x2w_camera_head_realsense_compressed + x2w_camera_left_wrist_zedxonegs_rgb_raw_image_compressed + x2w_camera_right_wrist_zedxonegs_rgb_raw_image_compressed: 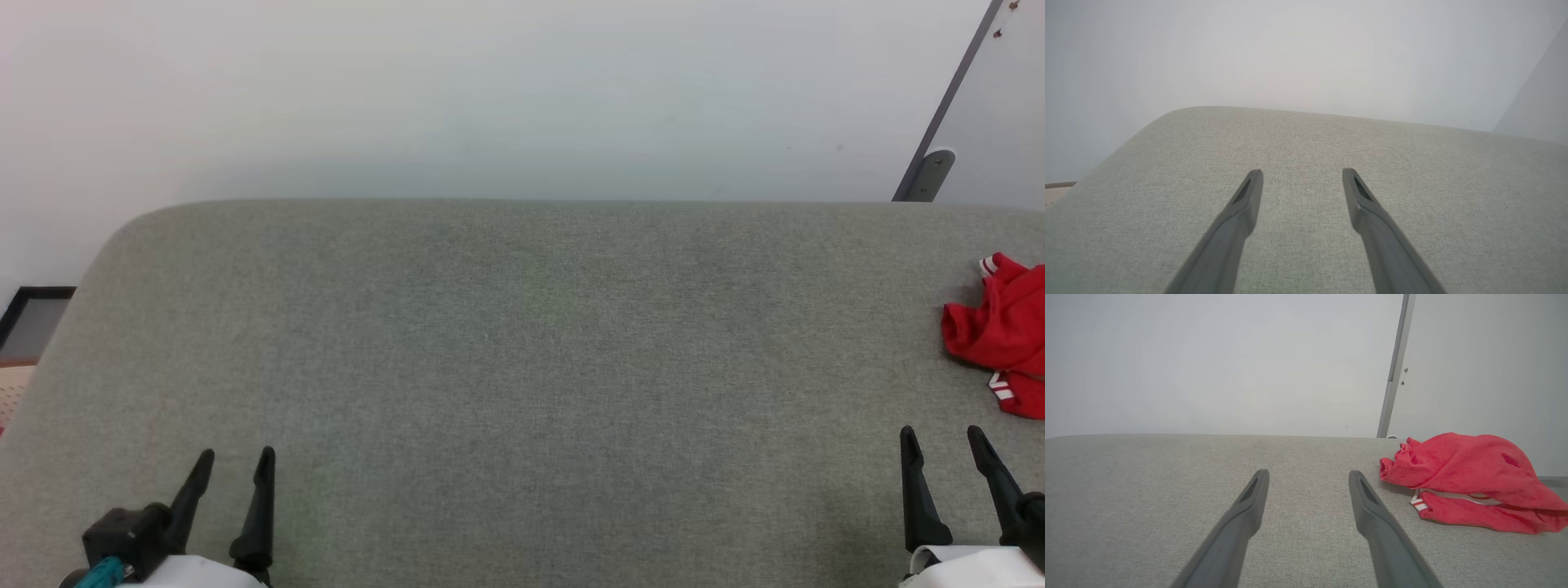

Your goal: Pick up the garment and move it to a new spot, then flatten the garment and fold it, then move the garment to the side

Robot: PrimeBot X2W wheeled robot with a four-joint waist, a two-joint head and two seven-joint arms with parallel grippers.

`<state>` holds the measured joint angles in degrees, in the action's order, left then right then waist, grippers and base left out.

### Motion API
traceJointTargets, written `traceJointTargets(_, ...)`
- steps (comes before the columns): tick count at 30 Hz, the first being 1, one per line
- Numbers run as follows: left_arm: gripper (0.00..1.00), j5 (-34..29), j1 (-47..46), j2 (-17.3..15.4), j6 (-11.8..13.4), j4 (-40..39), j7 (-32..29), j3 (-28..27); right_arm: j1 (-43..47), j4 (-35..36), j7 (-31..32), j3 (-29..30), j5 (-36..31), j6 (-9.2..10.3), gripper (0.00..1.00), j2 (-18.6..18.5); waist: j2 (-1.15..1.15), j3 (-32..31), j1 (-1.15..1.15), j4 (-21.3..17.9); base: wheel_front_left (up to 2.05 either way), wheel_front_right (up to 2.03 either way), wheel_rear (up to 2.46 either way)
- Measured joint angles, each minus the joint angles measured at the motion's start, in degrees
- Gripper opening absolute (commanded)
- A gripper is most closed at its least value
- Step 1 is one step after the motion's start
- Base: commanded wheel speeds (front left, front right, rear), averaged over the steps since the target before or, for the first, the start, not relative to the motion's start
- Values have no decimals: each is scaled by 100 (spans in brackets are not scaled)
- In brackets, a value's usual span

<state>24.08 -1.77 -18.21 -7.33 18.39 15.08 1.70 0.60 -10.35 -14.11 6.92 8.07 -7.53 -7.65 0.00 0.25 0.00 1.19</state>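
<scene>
The garment point(1002, 335) is a crumpled red heap with white-and-red striped trim, lying at the far right of the grey fabric surface point(522, 343) and cut off by the head view's edge. The right wrist view shows the garment point(1470, 479) bunched up, ahead and to the right of the fingers. My right gripper point(941, 445) is open and empty, a short way in front of the heap. My left gripper point(237, 464) stands open and empty at the lower left, far from it. In each wrist view the left gripper point(1301, 176) and the right gripper point(1308, 477) hold nothing.
A pale wall point(490, 98) runs behind the surface, with a grey metal post point(947, 106) at the upper right. The surface's rounded left corner point(122, 237) drops toward a dark-framed floor panel point(33, 318).
</scene>
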Motion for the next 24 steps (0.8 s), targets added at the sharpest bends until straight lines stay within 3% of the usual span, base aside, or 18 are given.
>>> traceJointTargets(9,100,34,31,-12,-1,-47,0,32,7,19,11,24,-16,0,100,27,0,-8,0,5,0,0,0)
traceJointTargets(10,0,18,37,-2,0,-46,0,19,9,10,16,26,-16,-1,0,31,0,-8,0,6,0,0,0)
traceJointTargets(15,0,86,182,197,1,153,-48,66,38,-249,75,14,73,-1,0,125,0,-8,0,5,0,0,0)
traceJointTargets(24,0,884,171,350,1,110,-304,-33,20,-293,330,23,1054,-1,0,155,0,-8,0,-5,0,0,0)
